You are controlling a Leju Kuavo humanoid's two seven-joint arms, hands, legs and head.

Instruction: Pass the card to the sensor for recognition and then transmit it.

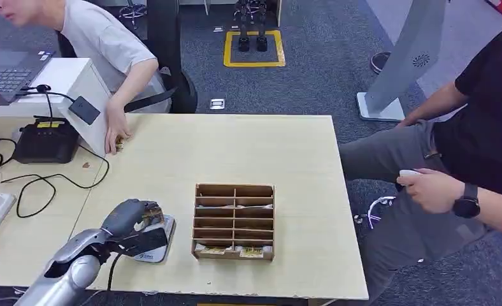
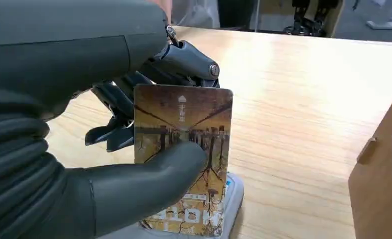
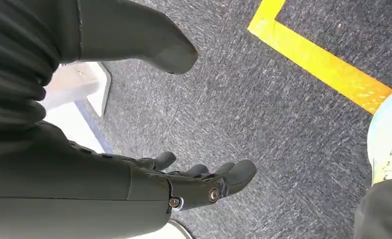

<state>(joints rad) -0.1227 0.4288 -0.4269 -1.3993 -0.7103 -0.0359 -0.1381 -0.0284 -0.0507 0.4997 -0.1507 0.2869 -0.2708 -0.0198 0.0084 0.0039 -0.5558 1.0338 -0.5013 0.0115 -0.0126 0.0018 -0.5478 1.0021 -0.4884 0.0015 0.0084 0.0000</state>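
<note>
A: Left hand (image 2: 134, 164)?
B: Pinching the card (image 2: 184, 149) between thumb and fingers, held upright, lower edge right over the pale sensor pad (image 1: 156, 245). Touching the pad or just above it: impossible to tell.

A: And from the head view?
B: Same left hand (image 1: 130, 220) near the front edge of the table (image 1: 248, 146), around seven o'clock. Wooden slotted rack (image 1: 234, 222) just beside it at three o'clock, a few more cards in its nearest row.

A: Right hand (image 3: 199, 181)?
B: Hanging by the body over grey carpet, holding nothing, fingers loosely apart and slightly curled.

A: Progress?
B: Roughly halfway, at a guess. Card already out and presented at the sensor; recognition probably under way or about to be. Handing over still left.

A: To whom?
B: Unclear. One person at eleven o'clock with a hand on the table; another seated at three o'clock, holding a small white object.
</note>
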